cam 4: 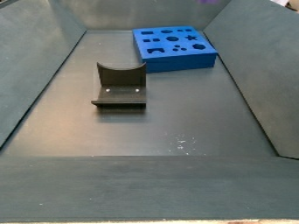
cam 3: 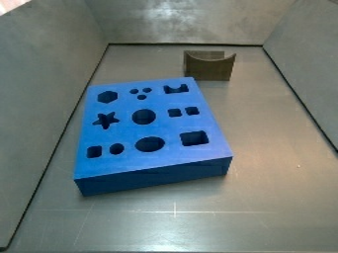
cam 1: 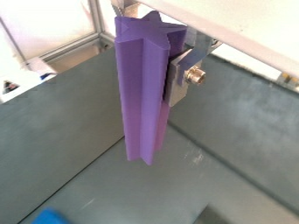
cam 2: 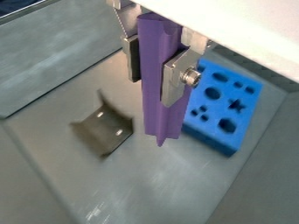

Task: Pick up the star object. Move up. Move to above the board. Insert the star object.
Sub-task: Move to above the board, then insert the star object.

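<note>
My gripper [cam 2: 156, 66] is shut on the star object [cam 2: 158, 83], a long purple prism with a star-shaped end, held upright high above the floor; it also shows in a wrist view [cam 1: 142, 87]. Silver fingers [cam 2: 176, 74] clamp its upper part. The board [cam 2: 228, 105], a thick blue slab with several shaped holes, lies on the floor beyond and to the side of the prism's lower end. Both side views show the board [cam 3: 145, 128] [cam 4: 176, 46] with its star hole [cam 3: 107, 122], but neither shows the gripper, and only one shows a sliver of the star object, at its top edge.
The fixture [cam 4: 119, 86], a dark bracket on a base plate, stands on the floor beside the board; it also shows in a wrist view [cam 2: 103, 127] and a side view [cam 3: 211, 63]. Grey walls [cam 3: 53, 89] enclose the floor on all sides.
</note>
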{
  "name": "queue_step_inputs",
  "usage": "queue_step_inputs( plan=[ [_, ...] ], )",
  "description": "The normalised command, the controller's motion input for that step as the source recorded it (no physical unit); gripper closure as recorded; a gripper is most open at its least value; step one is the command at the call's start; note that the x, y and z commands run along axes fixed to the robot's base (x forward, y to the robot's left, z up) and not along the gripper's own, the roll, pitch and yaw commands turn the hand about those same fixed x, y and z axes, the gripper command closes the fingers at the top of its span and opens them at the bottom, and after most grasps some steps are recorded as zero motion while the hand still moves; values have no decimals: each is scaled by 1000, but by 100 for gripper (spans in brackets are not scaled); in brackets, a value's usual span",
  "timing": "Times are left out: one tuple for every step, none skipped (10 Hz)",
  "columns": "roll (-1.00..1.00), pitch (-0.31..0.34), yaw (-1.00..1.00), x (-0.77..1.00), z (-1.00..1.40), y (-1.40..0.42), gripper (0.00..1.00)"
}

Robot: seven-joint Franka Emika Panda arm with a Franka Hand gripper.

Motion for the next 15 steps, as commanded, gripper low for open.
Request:
queue_step_inputs(
  plan=[
    [-47, 63, -46, 156, 1, -1000, 100],
    [-20, 65, -22, 159, 3, -1000, 100],
    [-22, 66, -9, 168, 5, -1000, 100],
    [-23, 68, -3, 172, 6, -1000, 100],
    [0, 70, 4, 181, 6, -1000, 100],
    [-11, 76, 7, 195, 7, -1000, 100],
    [-7, 80, 0, 205, 9, -1000, 100],
    [-13, 81, 6, 213, 13, -1000, 100],
    [1, 85, 8, 227, 17, -1000, 100],
    [2, 88, 9, 241, 23, -1000, 100],
    [13, 98, 4, 268, 26, -991, 100],
    [14, 103, 9, 236, 26, -795, 100],
    [27, 112, 8, 160, 27, -415, 100],
    [37, 103, 10, 113, 33, -246, 100],
    [24, 0, -1000, 0, -520, 0, 100]
  ],
)
